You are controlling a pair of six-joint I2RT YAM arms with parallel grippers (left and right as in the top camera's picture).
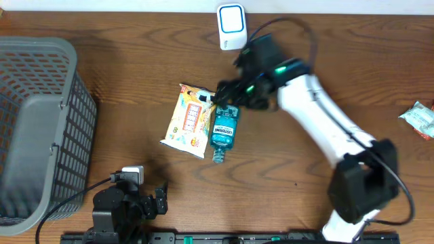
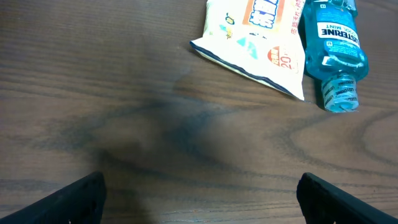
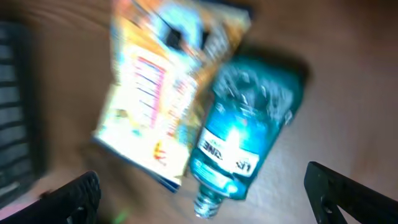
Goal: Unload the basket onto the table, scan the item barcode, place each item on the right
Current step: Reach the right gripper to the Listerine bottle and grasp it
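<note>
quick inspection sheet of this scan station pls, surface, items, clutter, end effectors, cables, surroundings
surface: brown wood table, no spills seen
job's things: blue mouthwash bottle lying flat against a snack packet; white scanner at the far edge
clutter: small wrapped packet at the right edge
end effectors: left end effector open over bare wood; right end effector open above the bottle, holding nothing
cables: black cable by the left arm; black loop on the right arm
surroundings: grey basket at left
</note>
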